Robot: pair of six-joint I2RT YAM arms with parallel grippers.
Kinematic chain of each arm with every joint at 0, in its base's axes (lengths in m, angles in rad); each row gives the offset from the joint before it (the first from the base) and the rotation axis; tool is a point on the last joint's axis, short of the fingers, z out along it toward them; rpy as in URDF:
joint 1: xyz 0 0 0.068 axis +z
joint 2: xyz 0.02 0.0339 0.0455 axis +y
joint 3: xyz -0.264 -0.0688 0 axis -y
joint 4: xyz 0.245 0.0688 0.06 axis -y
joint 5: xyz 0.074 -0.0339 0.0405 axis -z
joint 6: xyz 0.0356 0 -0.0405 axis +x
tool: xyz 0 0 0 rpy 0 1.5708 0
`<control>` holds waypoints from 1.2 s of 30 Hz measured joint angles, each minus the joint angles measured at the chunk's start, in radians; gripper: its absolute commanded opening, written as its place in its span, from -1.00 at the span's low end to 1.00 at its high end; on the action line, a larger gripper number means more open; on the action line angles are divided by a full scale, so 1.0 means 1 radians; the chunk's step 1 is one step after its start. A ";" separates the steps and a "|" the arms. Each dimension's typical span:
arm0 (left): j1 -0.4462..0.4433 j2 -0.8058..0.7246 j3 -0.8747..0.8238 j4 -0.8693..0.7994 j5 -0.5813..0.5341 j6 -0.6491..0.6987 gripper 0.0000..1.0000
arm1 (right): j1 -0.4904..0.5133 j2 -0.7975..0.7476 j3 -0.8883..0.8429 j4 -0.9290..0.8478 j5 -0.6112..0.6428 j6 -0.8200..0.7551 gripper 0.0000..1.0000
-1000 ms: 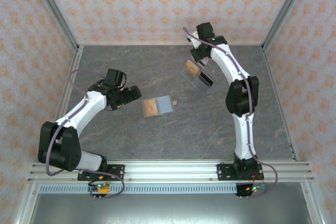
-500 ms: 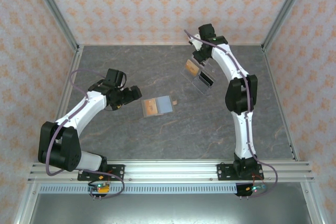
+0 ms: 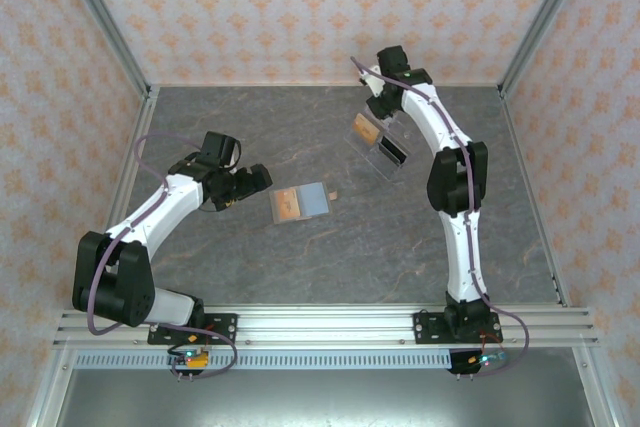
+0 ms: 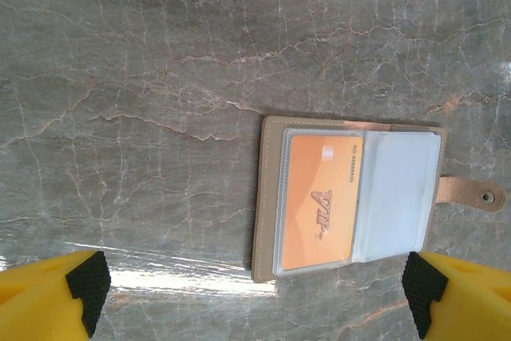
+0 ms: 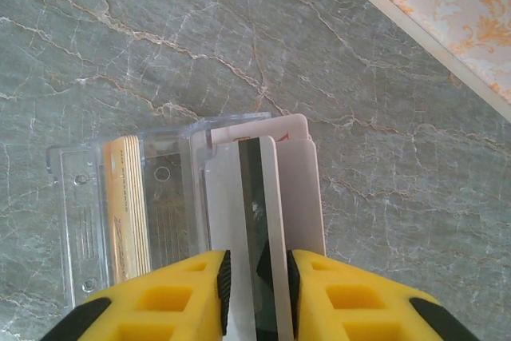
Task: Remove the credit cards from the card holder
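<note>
Left gripper (image 3: 258, 178) wide open, empty, left of card holder (image 4: 399, 189) with orange card (image 4: 319, 201) inside. Right gripper (image 5: 255, 277) slightly parted around whitish card (image 5: 255, 189) in far-right clear stand (image 5: 80, 197); grip unclear.

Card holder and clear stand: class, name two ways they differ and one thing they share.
The card holder is opaque taupe-grey; the clear stand is see-through. The card holder lies open flat, showing one orange card; the clear stand holds several cards. Both hold cards and rest on the grey table.
</note>
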 measured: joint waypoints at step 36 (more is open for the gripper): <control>0.000 0.054 -0.058 0.143 0.069 -0.103 0.96 | 0.437 -0.438 -0.866 0.388 -0.320 0.988 -0.05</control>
